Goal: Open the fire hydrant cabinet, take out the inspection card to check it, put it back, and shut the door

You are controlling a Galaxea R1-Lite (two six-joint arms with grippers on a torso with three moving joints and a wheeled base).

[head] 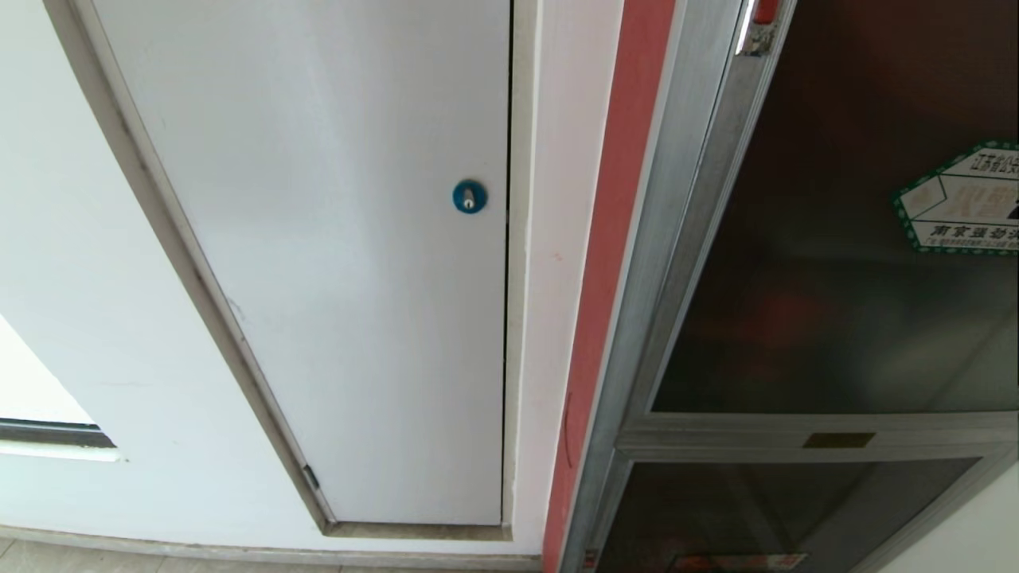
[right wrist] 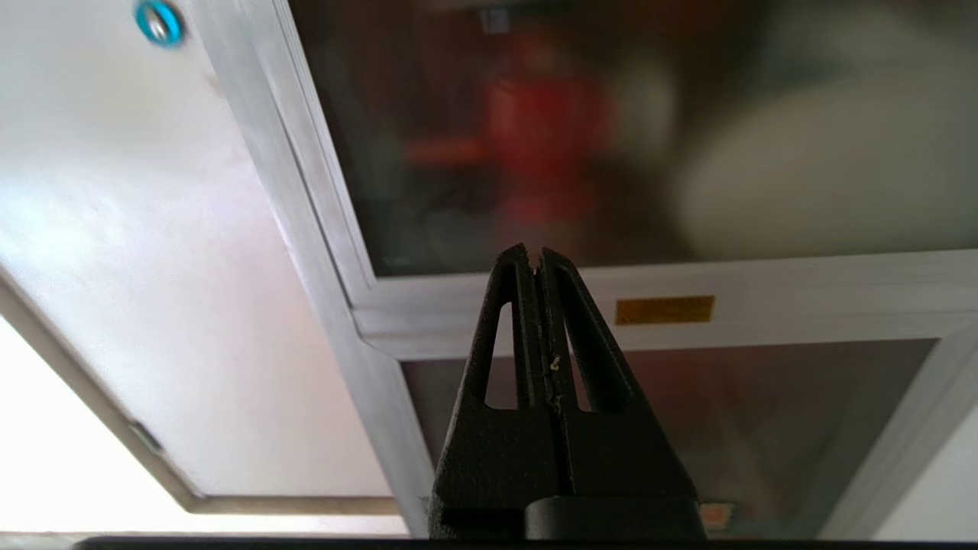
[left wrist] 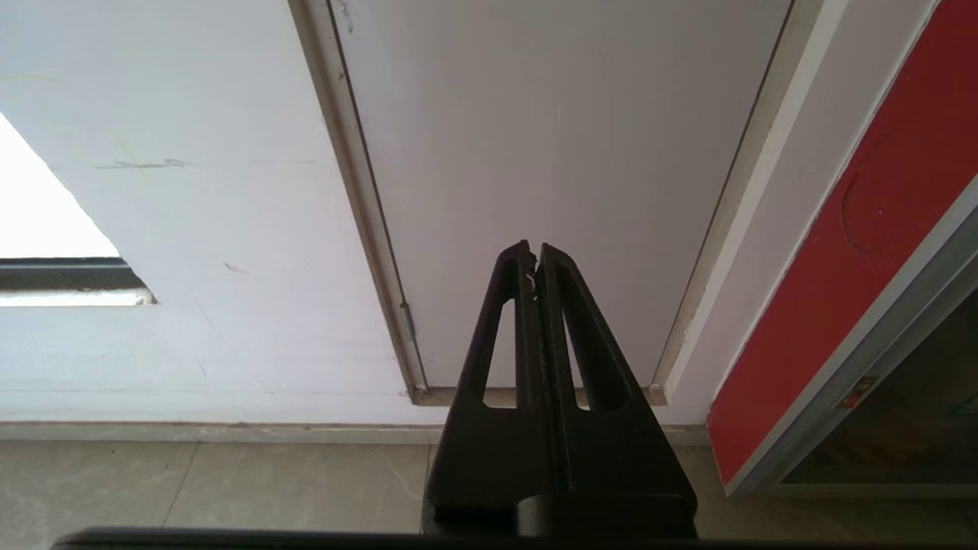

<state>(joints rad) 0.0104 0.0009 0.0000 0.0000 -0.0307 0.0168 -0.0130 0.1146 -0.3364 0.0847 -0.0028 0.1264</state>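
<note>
right now, from my head camera, neither arm shows. the fire hydrant cabinet (head: pixel 637 334) fills the right side, its silver frame running up beside a red strip (head: pixel 609 263) on the wall. its door (head: pixel 836 263) is shut: dark tinted glass in a silver frame, with a green-edged hexagonal sticker (head: pixel 959 199) on the glass at the right edge of view and a small red latch (head: pixel 764 11) at the very top of the frame. below the door's bottom rail, which carries a small brass plate (head: pixel 838 439), sits a shorter dark glass panel (head: pixel 780 509) with a red label (head: pixel 736 562) just showing at its lower edge. i cannot see the inspection card; through the tinted glass i only make out blurred red and whitish shapes.

left of the cabinet is a plain white panel (head: pixel 342 263) with a small blue round lock (head: pixel 469 196), set in a grey frame, and further left a window opening (head: pixel 40 398) low in the white wall.

my left claw (left wrist: pixel 534 248) is pressed together with nothing in it, pointing at the lower part of the white panel, above the tiled floor (left wrist: pixel 214 481). my right claw (right wrist: pixel 534 252) is likewise pressed together and empty, pointing at the door's bottom rail, near the brass plate. nothing stands between it and the glass.
</note>
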